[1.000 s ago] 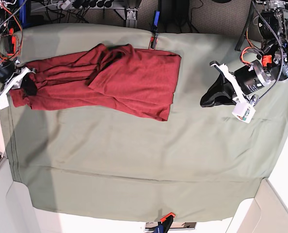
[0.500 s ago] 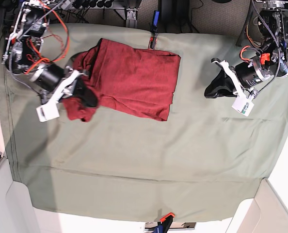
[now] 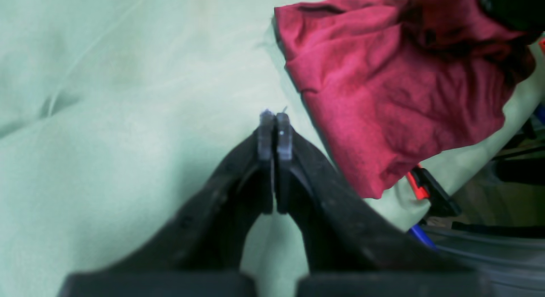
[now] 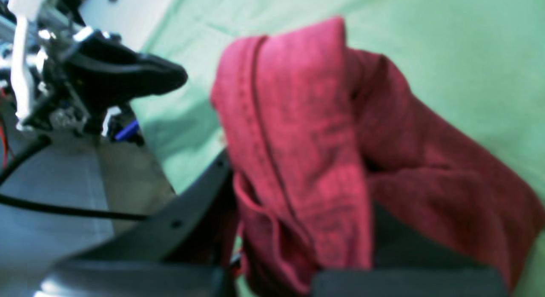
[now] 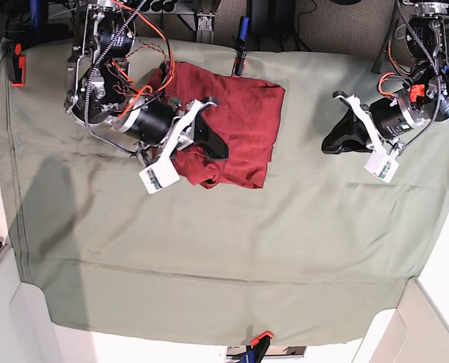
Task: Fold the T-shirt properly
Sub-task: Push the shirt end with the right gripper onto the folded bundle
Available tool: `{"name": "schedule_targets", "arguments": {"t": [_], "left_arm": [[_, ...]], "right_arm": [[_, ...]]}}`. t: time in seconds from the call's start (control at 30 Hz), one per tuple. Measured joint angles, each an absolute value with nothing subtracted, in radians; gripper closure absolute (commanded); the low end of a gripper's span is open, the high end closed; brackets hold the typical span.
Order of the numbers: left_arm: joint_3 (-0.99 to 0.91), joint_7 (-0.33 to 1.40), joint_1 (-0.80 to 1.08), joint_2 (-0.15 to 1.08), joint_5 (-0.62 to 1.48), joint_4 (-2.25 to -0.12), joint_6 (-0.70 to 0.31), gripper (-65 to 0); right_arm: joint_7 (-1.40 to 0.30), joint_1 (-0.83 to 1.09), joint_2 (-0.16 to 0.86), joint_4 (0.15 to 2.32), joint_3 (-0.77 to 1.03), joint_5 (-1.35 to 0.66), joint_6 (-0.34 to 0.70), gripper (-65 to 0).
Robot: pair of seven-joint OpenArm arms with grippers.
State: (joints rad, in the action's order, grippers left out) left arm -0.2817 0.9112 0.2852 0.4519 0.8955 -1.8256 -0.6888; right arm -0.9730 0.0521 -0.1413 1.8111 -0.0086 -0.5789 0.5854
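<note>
Right fingers [image 5: 209, 146] are clamping a bunched fold of the red shirt [image 5: 239, 125], holding it over the shirt's body. The shirt is lying at about 12 o'clock on the green-covered worktop [image 5: 209, 257]. Left fingers [image 3: 274, 131] are sitting pressed together, empty, at 3 o'clock, well apart from the shirt.

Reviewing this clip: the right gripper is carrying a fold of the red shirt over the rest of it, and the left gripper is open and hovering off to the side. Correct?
Not quite. The left gripper is shut, not open: the left wrist view shows its fingers pressed together, empty, above the green table cover. The rest stands: the right gripper holds a fold of the red shirt over it.
</note>
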Motion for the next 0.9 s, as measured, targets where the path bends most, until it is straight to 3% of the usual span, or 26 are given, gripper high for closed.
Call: {"name": "schedule_targets", "arguments": {"t": [0.07,0.13,0.2,0.4,0.43,0.53,0.9], "left_arm": [[-0.282,0.912,0.285,0.452,0.912,-1.826,-0.689,0.0],[-0.282,0.912,0.285,0.454,0.92,-1.826,-0.689,0.0],[-0.282,0.912,0.285,0.454,0.921,-1.826,-0.689,0.0],[-0.282,0.92,0.29,0.454,0.926,-1.826,-0.689,0.0],[-0.282,0.922,0.291,0.454,0.931,-1.826,-0.689,0.0],[-0.282,0.943,0.291,0.454,0.957,-1.826,-0.689,0.0],[-0.282,0.947,0.296,0.497,0.963,-1.826,-0.689,0.0]], "right_arm": [[-0.957,0.052,-0.145,1.782,-0.037,-0.571,0.586,-2.0],[-0.938,0.053,-0.147,1.757,-0.059,-0.56,0.586,-15.8],[-0.917,0.053,-0.146,1.746,-0.078,-0.555,0.586,-22.6],[-0.893,0.052,-0.144,1.746,-0.152,-0.553,0.586,-23.5],[-0.894,0.047,-0.144,1.746,-0.164,-0.552,0.586,-26.7],[-0.895,0.02,-0.144,1.746,-0.201,-0.503,0.587,-44.2],[-0.895,-0.027,-0.141,1.746,-0.334,-0.507,0.584,-44.9]]}}
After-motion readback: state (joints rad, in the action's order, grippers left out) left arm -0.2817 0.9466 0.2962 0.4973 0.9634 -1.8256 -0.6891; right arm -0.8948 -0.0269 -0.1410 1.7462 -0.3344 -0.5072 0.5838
